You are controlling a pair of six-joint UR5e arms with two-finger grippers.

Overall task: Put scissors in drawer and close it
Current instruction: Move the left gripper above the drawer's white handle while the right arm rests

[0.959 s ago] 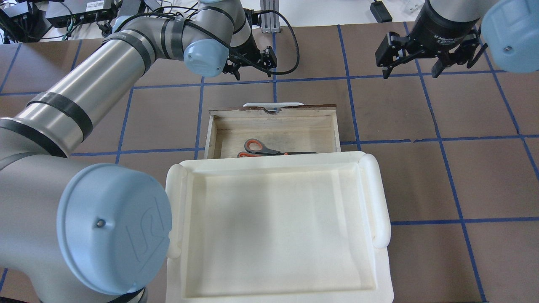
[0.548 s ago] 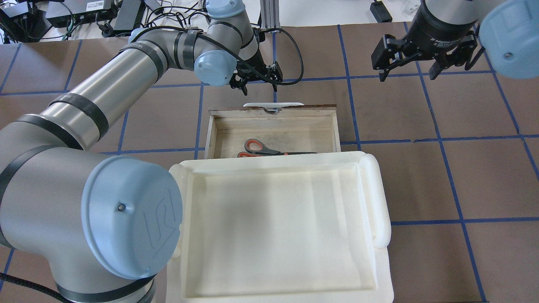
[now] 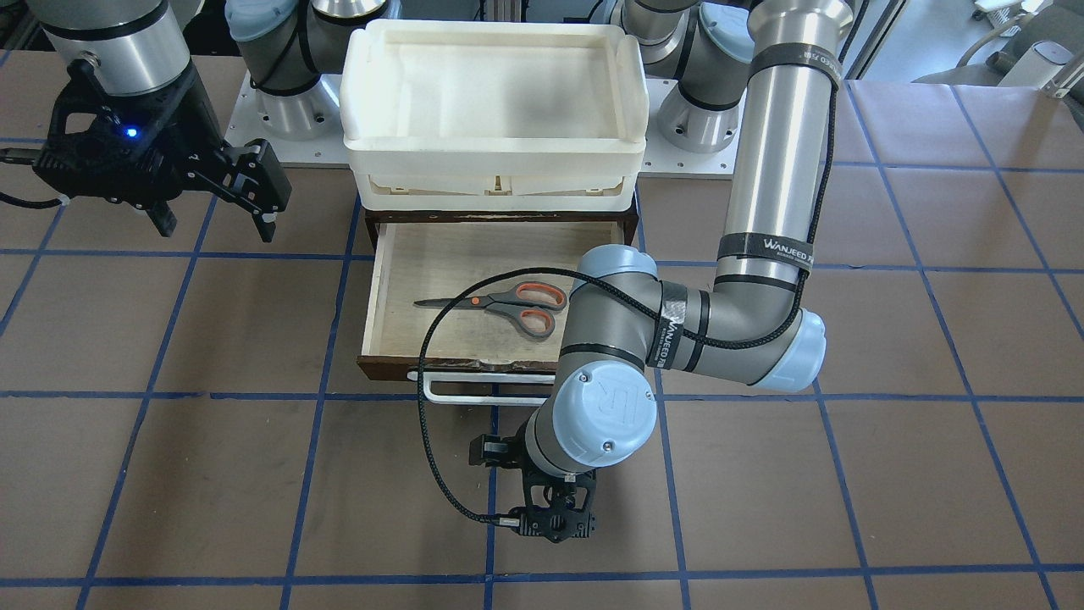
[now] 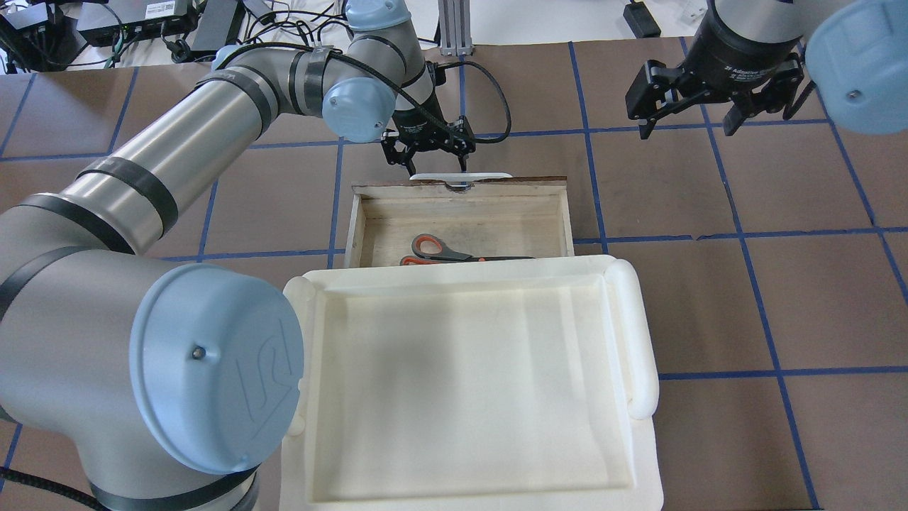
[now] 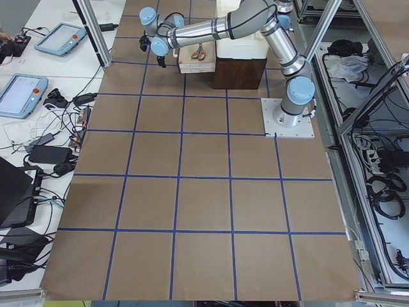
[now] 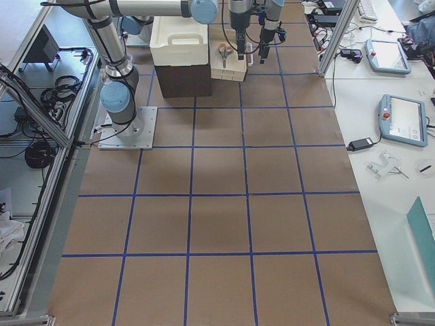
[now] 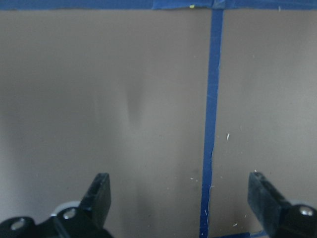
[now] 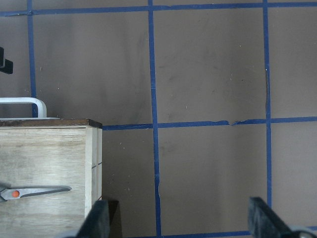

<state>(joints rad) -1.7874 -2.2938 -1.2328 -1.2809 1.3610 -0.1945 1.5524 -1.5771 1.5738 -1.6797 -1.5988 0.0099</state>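
The scissors [image 3: 511, 305], with grey handles lined orange-red, lie inside the open drawer [image 3: 373, 298]. They also show in the overhead view [image 4: 438, 250] and the right wrist view [image 8: 30, 192]. The drawer [image 4: 567, 213] sticks out from under the white tray, its white bar handle [image 4: 461, 175] on the far side. My left gripper [image 4: 435, 165] is open and empty, pointing down just beyond the handle; it also shows in the front view [image 3: 555, 527] and its wrist view [image 7: 179, 187]. My right gripper [image 4: 688, 129] is open and empty, off to the drawer's right [image 3: 216, 225].
A large white plastic tray [image 4: 638, 341] sits on top of the dark cabinet [image 5: 239, 70] above the drawer. The brown table has a blue tape grid [image 4: 589, 184]. The left arm's black cable [image 3: 428, 424] loops over the drawer front.
My left gripper has moved a short way toward me, to just beyond the drawer handle. My right gripper has barely moved. The scissors and drawer are unmoved.
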